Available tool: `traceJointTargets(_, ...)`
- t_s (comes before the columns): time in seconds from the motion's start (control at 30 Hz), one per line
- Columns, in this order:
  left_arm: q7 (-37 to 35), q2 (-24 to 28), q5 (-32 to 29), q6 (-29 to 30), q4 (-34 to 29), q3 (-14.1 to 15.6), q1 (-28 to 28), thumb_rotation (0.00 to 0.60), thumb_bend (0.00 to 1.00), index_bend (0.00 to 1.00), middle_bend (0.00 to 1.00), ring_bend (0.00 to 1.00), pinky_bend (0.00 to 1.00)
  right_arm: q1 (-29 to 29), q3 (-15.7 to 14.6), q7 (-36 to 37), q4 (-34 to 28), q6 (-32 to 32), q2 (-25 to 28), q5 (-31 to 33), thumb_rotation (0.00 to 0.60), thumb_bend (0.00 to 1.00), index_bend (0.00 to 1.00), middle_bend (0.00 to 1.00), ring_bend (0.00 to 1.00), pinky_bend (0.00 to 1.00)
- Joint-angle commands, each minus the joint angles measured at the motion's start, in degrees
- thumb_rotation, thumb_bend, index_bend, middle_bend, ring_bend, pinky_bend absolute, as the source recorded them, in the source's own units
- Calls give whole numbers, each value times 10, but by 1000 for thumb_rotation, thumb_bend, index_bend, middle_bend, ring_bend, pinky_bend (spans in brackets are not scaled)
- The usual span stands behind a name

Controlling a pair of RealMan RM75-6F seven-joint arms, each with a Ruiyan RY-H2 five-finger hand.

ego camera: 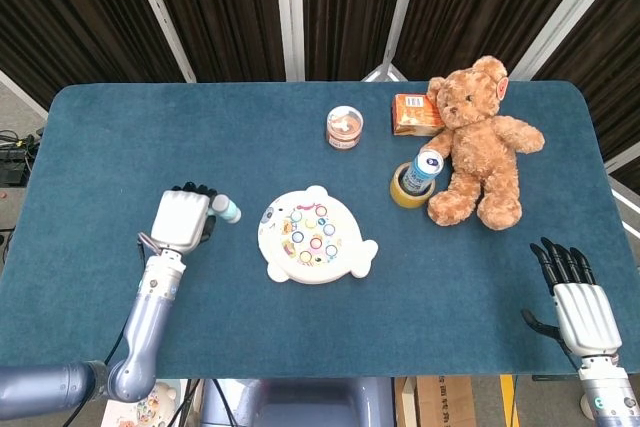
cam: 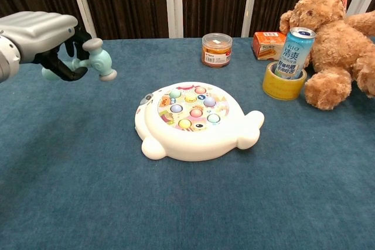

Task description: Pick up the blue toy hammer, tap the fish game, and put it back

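My left hand (ego camera: 183, 218) (cam: 44, 38) grips the pale blue toy hammer (cam: 96, 58) (ego camera: 226, 209) by its handle and holds it in the air, well above the cloth, to the left of the fish game. The hammer's head points toward the white fish game (ego camera: 312, 235) (cam: 192, 119), which lies flat at the table's middle with coloured buttons in its round top. My right hand (ego camera: 576, 294) rests at the near right corner, its fingers straight and apart, holding nothing. The chest view does not show it.
At the back right sits a brown teddy bear (ego camera: 481, 142) with a blue can (cam: 292, 52) standing in a yellow tape roll (cam: 282, 82). A clear-lidded jar (ego camera: 344, 127) and an orange box (ego camera: 415, 114) stand behind the game on the blue table (ego camera: 120, 137).
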Motion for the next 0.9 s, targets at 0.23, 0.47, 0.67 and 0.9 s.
traceJointTargets(0.23, 68, -16, -66, -38, 27, -53, -80, 600, 622, 606, 433, 348, 512, 1, 1, 11, -5, -7, 4, 8, 600, 235, 0, 0, 0, 0)
traceJointTargets(0.47, 125, -37, -82, -72, 68, -53, -146, 600, 621, 606, 433, 348, 512, 3, 0, 21, -10, -14, 9, 9, 600, 235, 0, 0, 0, 0)
traceJointTargets(0.67, 127, -65, -94, -92, 111, -44, -175, 600, 621, 605, 434, 348, 512, 4, -2, 32, -14, -18, 13, 7, 600, 235, 0, 0, 0, 0)
traceJointTargets(0.9, 133, -103, -121, -100, 150, -33, -201, 600, 621, 605, 434, 348, 512, 7, -2, 42, -17, -26, 17, 11, 600, 236, 0, 0, 0, 0)
